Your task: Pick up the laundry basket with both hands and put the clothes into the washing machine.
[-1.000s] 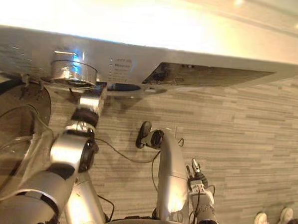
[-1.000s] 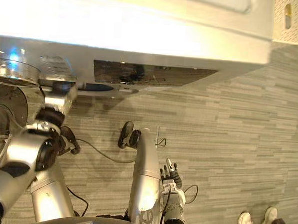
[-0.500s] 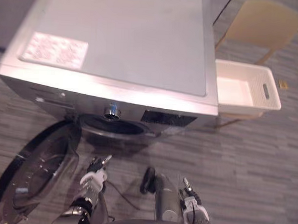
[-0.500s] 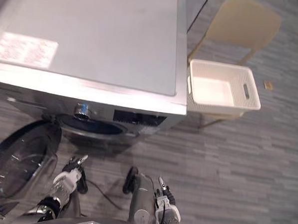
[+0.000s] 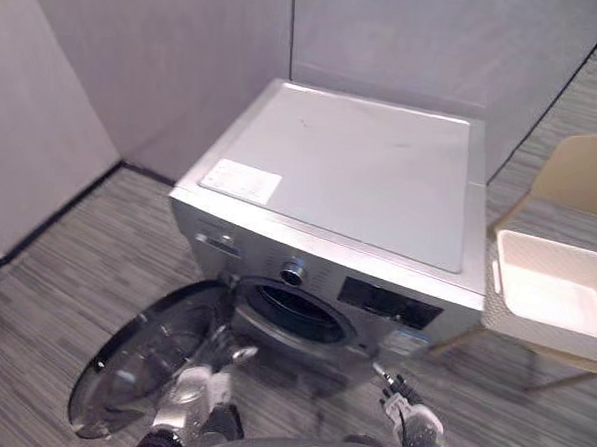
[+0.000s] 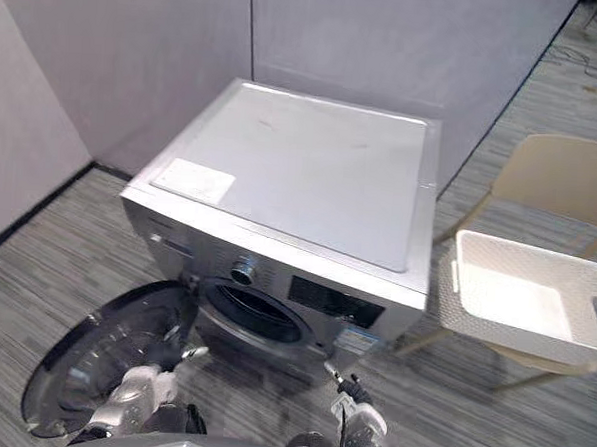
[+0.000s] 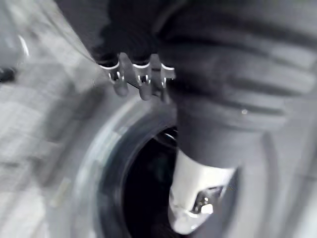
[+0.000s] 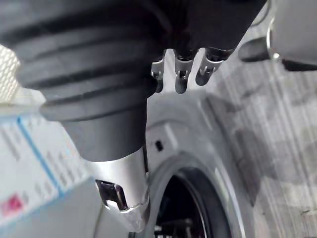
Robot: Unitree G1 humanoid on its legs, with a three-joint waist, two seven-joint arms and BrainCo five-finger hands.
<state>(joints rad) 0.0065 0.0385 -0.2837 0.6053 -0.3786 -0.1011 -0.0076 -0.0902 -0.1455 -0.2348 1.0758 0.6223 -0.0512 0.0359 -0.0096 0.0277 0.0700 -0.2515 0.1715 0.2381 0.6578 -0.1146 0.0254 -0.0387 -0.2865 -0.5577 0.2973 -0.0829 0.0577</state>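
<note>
My left robot hand and right robot hand hung at 6 o'clock, fingers relaxed, empty. The basket sat at 3 o'clock of the washer, apparently empty. The door was open. Loading appeared done.

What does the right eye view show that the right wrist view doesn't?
Right eye view: the whole washing machine, its door standing open, the laundry basket, looking empty, on a chair, and the left hand. Right wrist view: the right hand from close, its fingers relaxed, holding nothing. Both: that hand and the machine's drum opening.
</note>
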